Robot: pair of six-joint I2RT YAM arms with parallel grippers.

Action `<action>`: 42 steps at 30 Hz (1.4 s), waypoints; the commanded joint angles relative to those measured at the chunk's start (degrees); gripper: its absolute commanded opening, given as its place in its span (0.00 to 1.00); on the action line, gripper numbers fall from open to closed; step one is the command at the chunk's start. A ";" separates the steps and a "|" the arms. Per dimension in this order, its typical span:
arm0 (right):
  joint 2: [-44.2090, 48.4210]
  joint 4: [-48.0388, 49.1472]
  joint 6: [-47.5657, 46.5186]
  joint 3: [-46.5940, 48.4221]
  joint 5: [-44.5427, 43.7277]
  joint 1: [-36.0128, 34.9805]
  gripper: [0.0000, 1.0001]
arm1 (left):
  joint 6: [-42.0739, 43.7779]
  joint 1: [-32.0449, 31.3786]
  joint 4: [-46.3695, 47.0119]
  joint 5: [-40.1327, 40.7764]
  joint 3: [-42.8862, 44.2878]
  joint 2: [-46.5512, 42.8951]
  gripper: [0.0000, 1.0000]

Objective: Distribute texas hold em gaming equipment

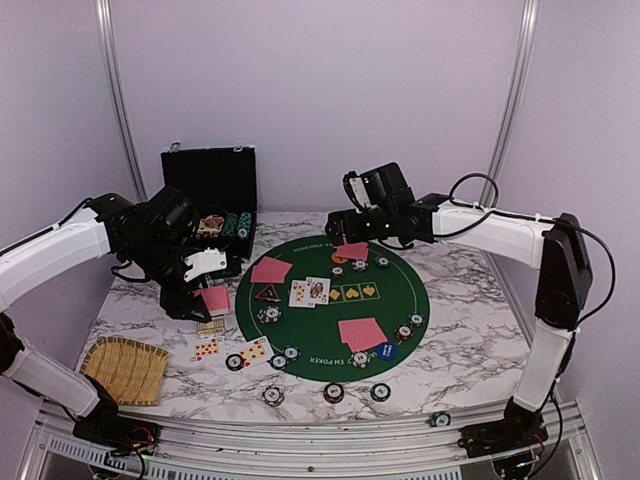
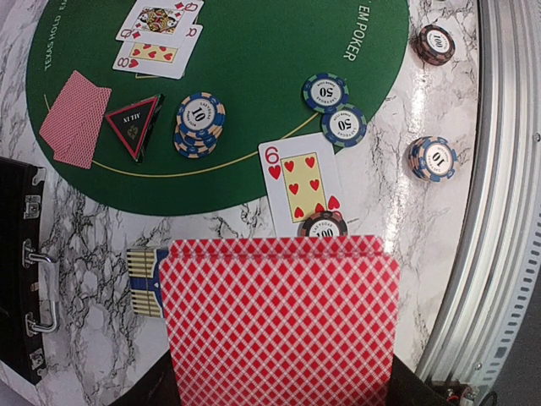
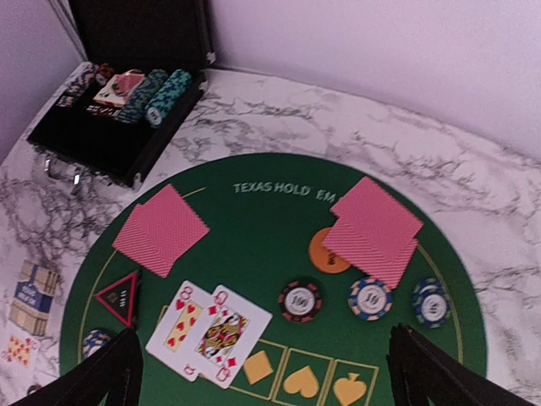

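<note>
Striped poker chips (image 1: 333,392) lie nearest the overhead lens, strung along the near edge of the marble table (image 1: 470,340). My left arm (image 1: 60,245) reaches in from the left, elbow bent, wrist tipped down just left of the green felt (image 1: 400,300). The left gripper (image 1: 200,295) is clamped on a deck of red-backed cards (image 1: 217,300), backs up, above the marble. My right arm (image 1: 500,230) rises upright from its base, then stretches level to the felt's far rim. There the right gripper (image 1: 360,235) hangs with jaws spread wide, holding nothing.

From the left wrist, the held deck fills the lower frame, its free edge toward the felt. The frame cuts off its other end, so I cannot judge its long axis. It hides part of a striped blue-and-cream object (image 2: 142,279) I cannot identify. Beyond, a six of hearts (image 2: 300,182) lies face up, long axis running away from the camera. The dark triangular marker (image 2: 133,125) points one corner toward the camera.

From the right wrist, two pairs of face-down cards (image 3: 161,228) lie on the felt. The right-hand pair covers part of an orange button (image 3: 321,254). The black case (image 3: 127,127) stands open at far left.
</note>
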State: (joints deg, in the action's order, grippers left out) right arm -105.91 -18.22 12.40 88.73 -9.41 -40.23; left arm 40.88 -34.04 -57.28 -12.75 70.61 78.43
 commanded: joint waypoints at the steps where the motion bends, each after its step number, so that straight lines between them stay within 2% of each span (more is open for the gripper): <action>1: 1.19 4.56 13.34 -1.85 25.12 -0.63 0.99 | -0.27 0.35 -0.71 -0.12 1.25 -1.45 0.00; 7: -1.57 9.77 23.24 -4.15 34.81 -2.06 0.99 | -0.36 0.29 -0.73 -0.29 1.98 -1.22 0.00; 15: -4.45 17.58 32.44 -4.88 40.27 -6.40 0.99 | -0.37 0.31 -0.74 -0.34 2.23 -0.86 0.00; 30: -10.55 29.88 44.77 -3.47 45.22 -11.66 0.99 | -0.63 0.32 -0.68 -0.77 2.68 -0.74 0.00; 42: -12.84 35.91 49.36 -3.39 47.27 -13.30 0.99 | -0.79 0.30 -0.64 -0.90 2.79 -0.73 0.00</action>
State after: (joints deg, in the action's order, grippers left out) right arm -117.14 14.02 59.70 83.70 36.27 -52.97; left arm 40.66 -34.04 -57.30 -12.86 71.61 78.43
